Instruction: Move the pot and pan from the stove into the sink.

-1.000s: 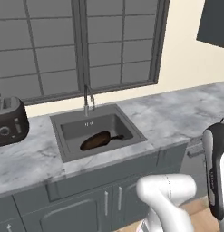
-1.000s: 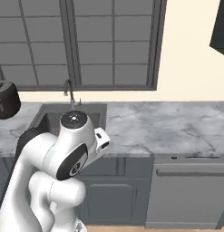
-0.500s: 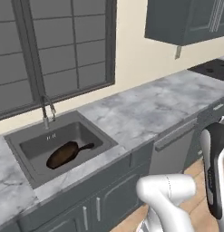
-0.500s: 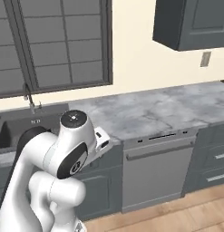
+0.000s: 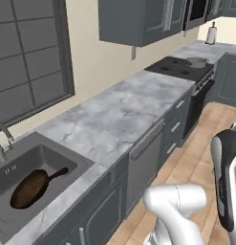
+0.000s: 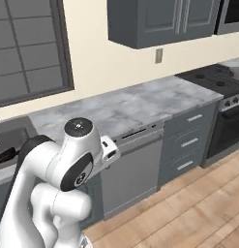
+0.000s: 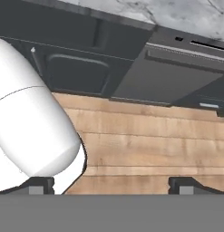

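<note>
Left base view: pan (image 5: 32, 187) lies in the sink (image 5: 67, 158) at lower left, handle pointing up-right; faucet (image 5: 2, 136) behind it. Far up the marble counter (image 5: 124, 107) sits the stove (image 5: 179, 67), with the pot (image 5: 196, 61) on a right-hand burner.

Right base view: arm folded in the foreground, dishwasher (image 6: 130, 167) front beside it. Stove corner (image 6: 213, 80) at the right edge, sink edge (image 6: 9, 140) at far left with a dark sliver of pan (image 6: 5, 156) just showing. Pot not clear enough to call here.

Hand view: gripper (image 7: 114, 186) points at the wood floor (image 7: 149, 140) and cabinet fronts (image 7: 77, 72). Fingertips (image 7: 183, 185) stand wide apart, nothing between them.

Versus a second ago: whole scene has slid left. Base has driven, not the objects. Sink was centred then; stove and pot are newly in sight. Pan unchanged in the basin.
</note>
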